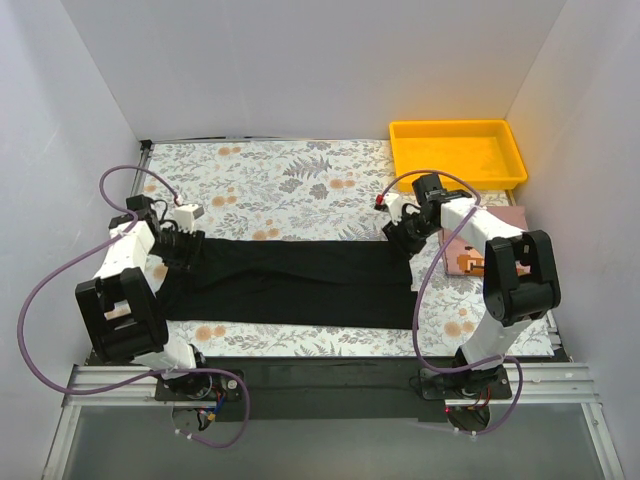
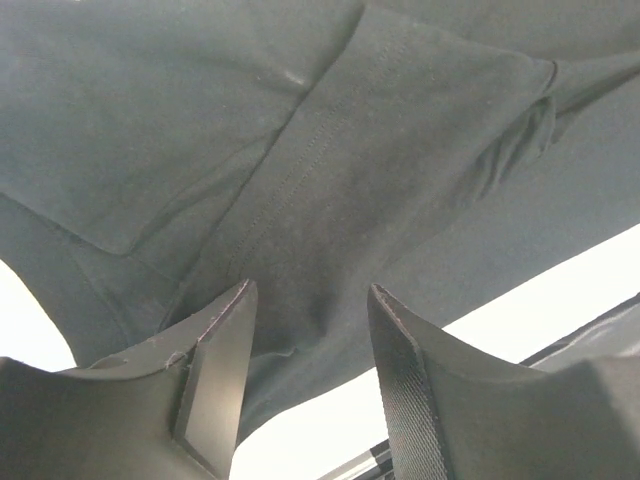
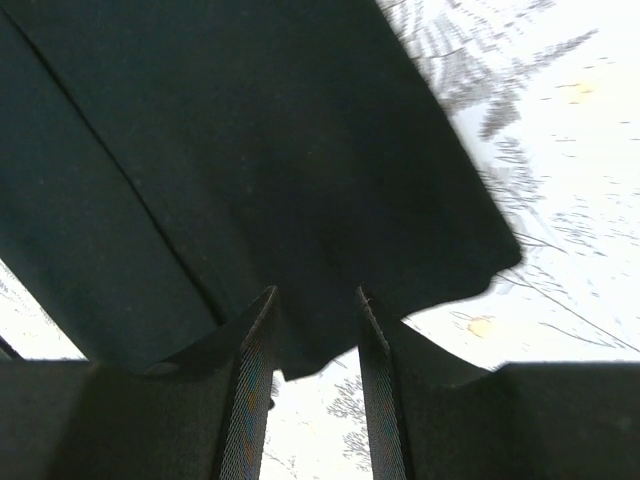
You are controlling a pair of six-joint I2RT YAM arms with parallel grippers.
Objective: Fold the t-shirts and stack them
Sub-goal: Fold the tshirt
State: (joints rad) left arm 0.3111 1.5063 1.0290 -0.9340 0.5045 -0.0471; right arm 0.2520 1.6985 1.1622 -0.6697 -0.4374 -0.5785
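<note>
The black shirt (image 1: 300, 280) lies flat on the desk (image 1: 280, 180), folded into one long band that runs from near the left edge to about two thirds of the way across, in the near half. A strip of the floral cover shows between the band and the near edge.

The left gripper (image 1: 180, 245) sits low over the band's left end. In its wrist view the left gripper (image 2: 310, 300) has its fingers apart, and the shirt (image 2: 350, 150) fills the space beyond them: overlapped layers, a stitched seam running diagonally, and a small pucker toward the upper right. Nothing is pinched between the fingers (the cloth lies past them, not in them). I cannot tell whether the tips touch it.

The right gripper (image 1: 403, 235) is at the band's right end, on its far side. Seen from the wrist, the right gripper (image 3: 318, 300) also stands parted and holds nothing. The shirt (image 3: 250, 150) ends in a corner just beside the fingertips, with a fold line crossing it on the left, and the leaf pattern of the desk shows to the right and in the gap between the fingers.

A yellow tray (image 1: 458, 126) stands in the far right corner. A pinkish book (image 1: 465, 258) with a pixel-art cover lies by the right edge, partly under the right arm, just beside the shirt's right end.
</note>
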